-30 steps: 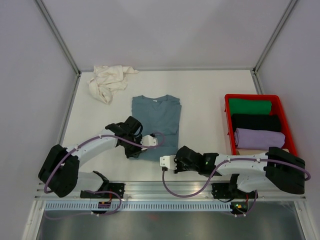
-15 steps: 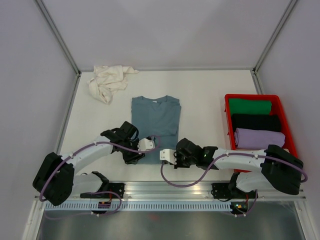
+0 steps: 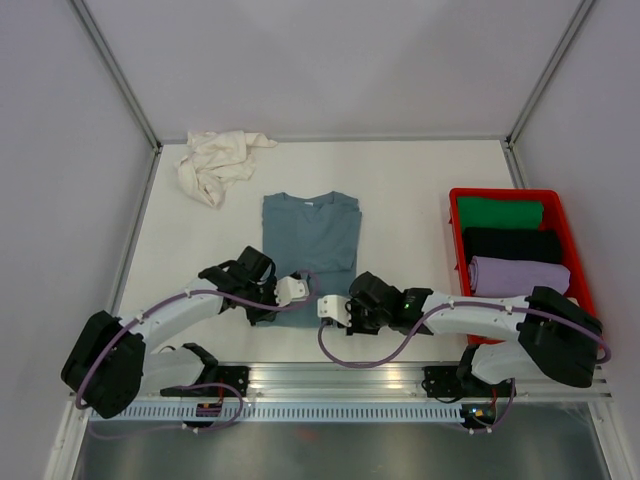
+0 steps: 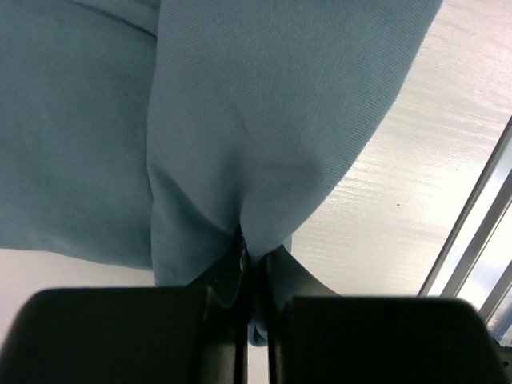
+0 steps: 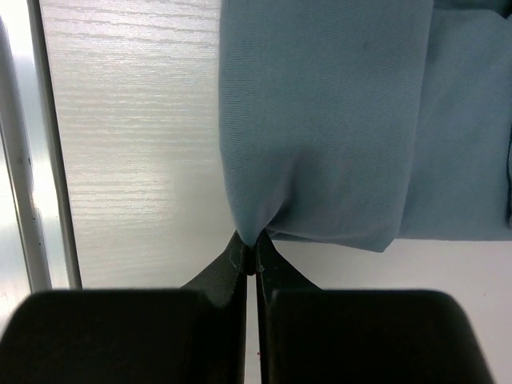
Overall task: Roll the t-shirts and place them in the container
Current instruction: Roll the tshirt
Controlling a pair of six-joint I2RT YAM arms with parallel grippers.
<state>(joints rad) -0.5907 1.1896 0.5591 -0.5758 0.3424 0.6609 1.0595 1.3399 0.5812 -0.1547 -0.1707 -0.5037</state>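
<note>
**Wrist views: both tools nipped onto the near hem of the blue-grey t-shirt (image 4: 272,120)**

- Left tool (image 4: 250,252): jaws pressed together on a pucker of the hem. The cloth fans out ahead of the tips in soft, shallow creases.
- Right tool (image 5: 256,258): the same, pinching the other near corner. The fabric rises into a small tent just ahead of the tips.
- Counter (image 5: 136,160): pale wood-grain laminate, smooth with a faint sheen, showing bare beside each tool.
- Handling, as a judgement: thin knit cotton, light and limp, with no stiffness of its own. It should sag between the two pinches and slide easily on the laminate. It is matte and grippy, and not fragile.
- Where to hold, as a judgement: the hem corners as taken, with every layer caught, so the roll starts square.
- Ahead of both tools: the shirt lies flat in a long, narrow rectangle, sleeves tucked in and collar at the far end.
- Far ahead and to the left of the left tool: cream t-shirt (image 3: 215,160), a crumpled heap, not yet dealt with.
- Well off to the right tool's right: red crate (image 3: 578,262), hard plastic, holding three rolled garments (image 3: 515,275) in green, black and lilac.
</note>
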